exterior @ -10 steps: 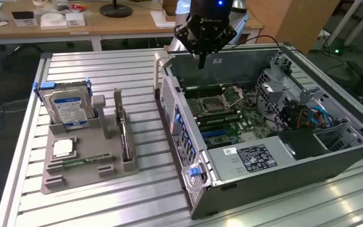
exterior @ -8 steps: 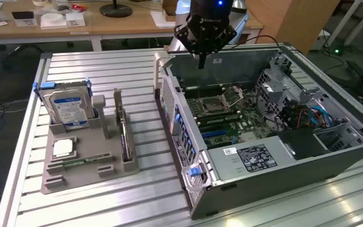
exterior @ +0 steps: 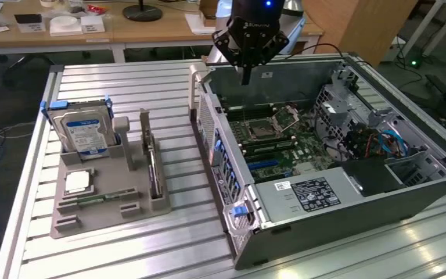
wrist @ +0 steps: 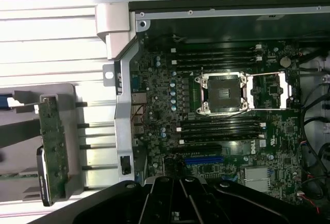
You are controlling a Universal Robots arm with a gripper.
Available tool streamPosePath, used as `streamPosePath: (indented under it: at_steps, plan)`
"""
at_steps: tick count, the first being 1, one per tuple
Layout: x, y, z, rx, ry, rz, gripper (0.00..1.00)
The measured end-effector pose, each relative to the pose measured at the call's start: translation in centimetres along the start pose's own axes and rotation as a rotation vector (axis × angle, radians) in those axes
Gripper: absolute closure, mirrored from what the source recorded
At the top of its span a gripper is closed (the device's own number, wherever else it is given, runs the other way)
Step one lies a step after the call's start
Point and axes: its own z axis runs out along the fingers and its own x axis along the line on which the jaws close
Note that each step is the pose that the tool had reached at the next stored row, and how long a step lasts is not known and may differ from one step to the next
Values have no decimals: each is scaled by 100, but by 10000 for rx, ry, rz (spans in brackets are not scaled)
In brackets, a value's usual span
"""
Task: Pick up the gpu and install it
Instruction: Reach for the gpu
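Slatted table [exterior: 130, 256] was seen closest: bare metal along the near edge, plus a clear strip between holder [exterior: 111, 203] and case [exterior: 339, 218], so a bit of open room was left there. The case was laid on its side, open face up, walled in all round. A tall white handle post was stuck up at its far corner, on the exterior view's left.

The gripper [exterior: 245, 78] was hung over the far wall's rim, fingers pinched right together, nothing held, well apart from the holder.

The gpu [exterior: 153, 168] was parked on edge in a slot of the holder, on the side toward the case, untouched. The drive [exterior: 87, 131] was stood upright at the holder's far end, well clear of the gpu.

Inside the case, the board [exterior: 285, 145] was laid flat, with the socket [exterior: 285, 119] open near the middle and a blue slot [exterior: 273, 165] nearer the camera. Cables [exterior: 378, 142] were bunched at the exterior view's right, so less room was left on that side.

Behind it all, wooden desks [exterior: 114, 32] with a lamp base [exterior: 141, 11] could be made out.
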Motion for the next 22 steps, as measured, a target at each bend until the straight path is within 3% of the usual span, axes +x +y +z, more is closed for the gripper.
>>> streamPosePath:
  at_steps: [22]
  plan:
    - [129, -10, -4, 0, 0, -1, 89]
